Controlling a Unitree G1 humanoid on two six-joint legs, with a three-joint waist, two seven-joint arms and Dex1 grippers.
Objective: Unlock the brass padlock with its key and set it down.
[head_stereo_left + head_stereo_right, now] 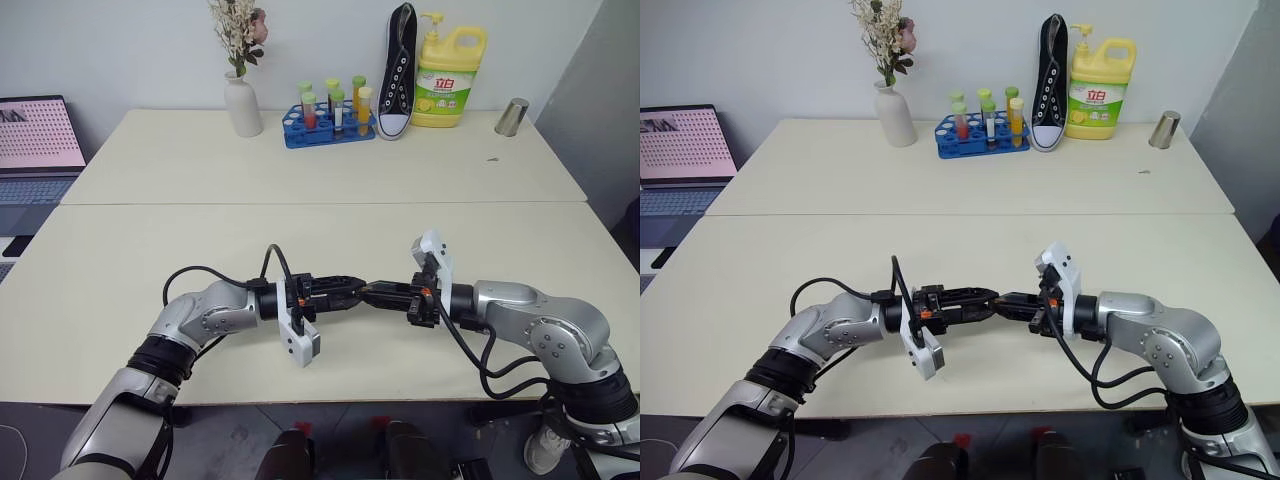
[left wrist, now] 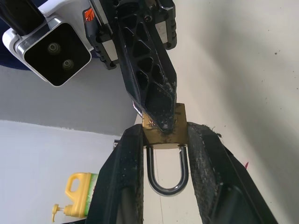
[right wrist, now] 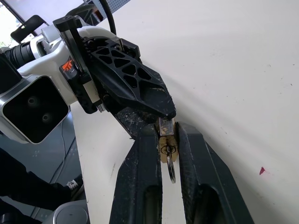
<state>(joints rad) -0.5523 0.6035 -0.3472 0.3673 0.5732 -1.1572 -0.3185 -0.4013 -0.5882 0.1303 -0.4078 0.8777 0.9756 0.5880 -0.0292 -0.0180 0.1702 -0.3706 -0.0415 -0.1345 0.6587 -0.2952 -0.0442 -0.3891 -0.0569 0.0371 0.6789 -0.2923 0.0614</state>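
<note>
Brass padlock (image 2: 164, 133), clamped in left pincer (image 2: 166, 154) with shackle inward, was presented keyway-out above the desk (image 1: 300, 240) to right pincer (image 3: 167, 149), fingers closed on the lock's body around the inserted key (image 3: 171, 169).

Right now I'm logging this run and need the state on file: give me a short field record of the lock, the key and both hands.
brass padlock: held above the table, body clamped between the left hand's fingers, shackle seated in the body
key: in the keyway at the padlock's bottom, its head free between the right hand's fingers
left hand: shut on the padlock, pointing toward the right hand
right hand: shut on the padlock's body, tip to tip with the left
set down: not yet
</note>
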